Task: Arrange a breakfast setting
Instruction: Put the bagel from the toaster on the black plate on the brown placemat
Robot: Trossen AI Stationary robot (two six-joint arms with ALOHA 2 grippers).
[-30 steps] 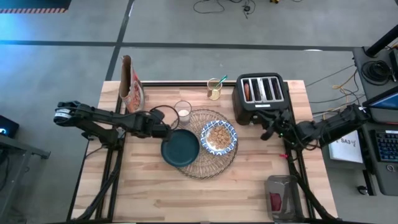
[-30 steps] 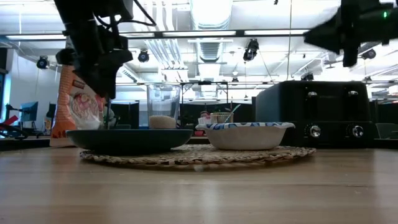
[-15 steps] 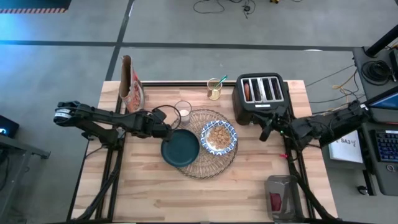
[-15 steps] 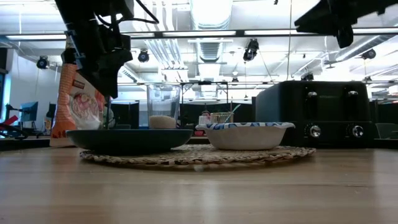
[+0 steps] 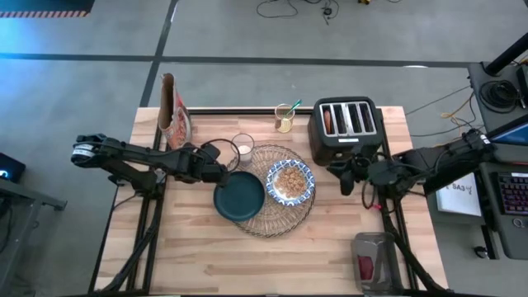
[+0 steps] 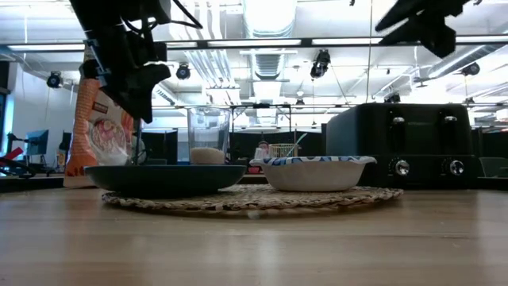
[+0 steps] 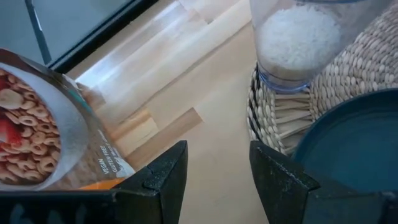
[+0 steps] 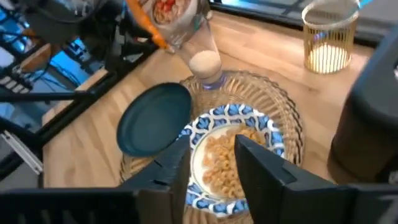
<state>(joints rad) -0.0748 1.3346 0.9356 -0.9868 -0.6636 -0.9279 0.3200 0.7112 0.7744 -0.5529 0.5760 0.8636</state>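
Observation:
A round woven placemat [image 5: 274, 221] lies mid-table. On it sits a blue-and-white bowl [image 5: 290, 182] of cereal. A dark teal plate [image 5: 240, 196] rests over the mat's left rim. A small clear glass [image 5: 242, 148] with something white in its bottom stands on the mat's far-left edge [image 7: 292, 50]. My left gripper [image 5: 221, 174] hangs open just left of the plate [image 7: 354, 143], above bare wood, with nothing between its fingers [image 7: 217, 155]. My right gripper [image 5: 340, 173] is open, raised in front of the toaster and looking toward the bowl [image 8: 230, 162].
A black four-slot toaster [image 5: 346, 128] stands at the back right. A cereal bag [image 5: 175, 111] stands at the back left. A gold wire cup [image 5: 285, 118] with a thin handle sticking out is at the far edge. A grey and red object [image 5: 373, 262] lies near the front right corner.
My right gripper has risen and swung toward the table's left, closer to the bowl. It has also tipped up from pointing steeply down. My left gripper has stayed beside the plate.

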